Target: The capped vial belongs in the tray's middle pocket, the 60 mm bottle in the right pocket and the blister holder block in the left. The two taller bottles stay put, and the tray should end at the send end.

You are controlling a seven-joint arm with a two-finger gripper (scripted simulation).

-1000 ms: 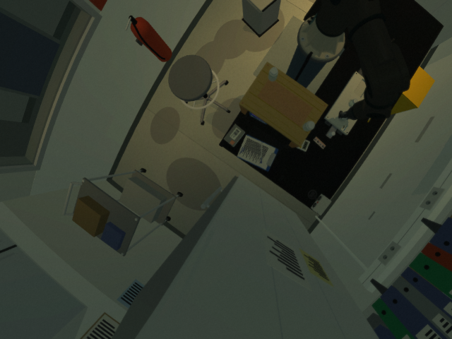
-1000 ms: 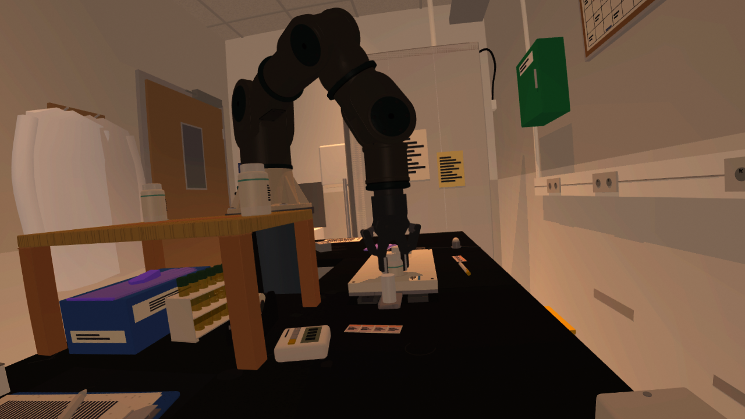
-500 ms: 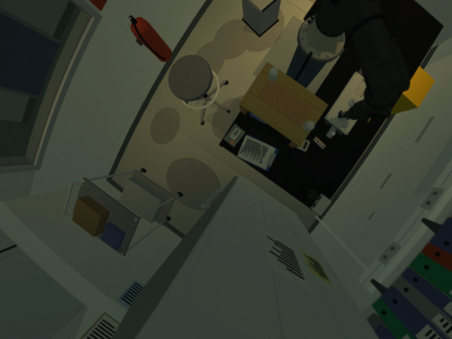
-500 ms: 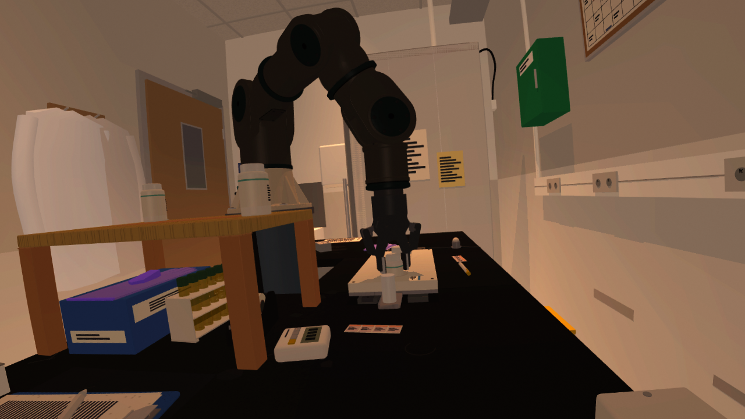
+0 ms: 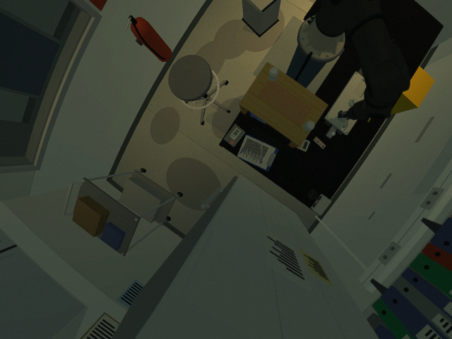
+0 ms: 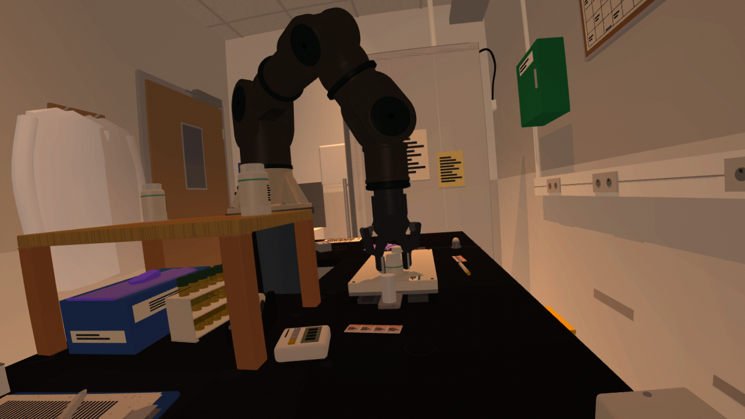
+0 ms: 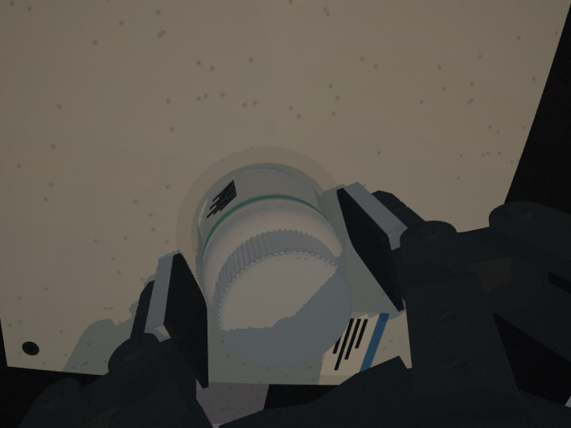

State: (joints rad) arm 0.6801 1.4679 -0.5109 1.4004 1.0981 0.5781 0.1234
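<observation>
The 60 mm bottle (image 7: 272, 258) stands upright in a round pocket of the pale tray (image 6: 393, 276), white with a ribbed cap and a teal band. My gripper (image 7: 281, 286) is open around it and holds nothing. In the second side camera the gripper (image 6: 392, 254) hangs low over the bottle (image 6: 395, 259) on the black bench. The white handle (image 6: 388, 287) stands at the tray's near edge. Two taller bottles (image 6: 253, 189) (image 6: 153, 202) stand on the wooden riser. I cannot make out the blister holder block.
Behind the tray stand a pale cabinet and the arm's base. The wooden riser (image 6: 166, 229) stands left of the tray, with a blue box (image 6: 125, 310) and tube rack under it. A small white device (image 6: 302, 342) and a label strip (image 6: 373, 329) lie nearer on the bench.
</observation>
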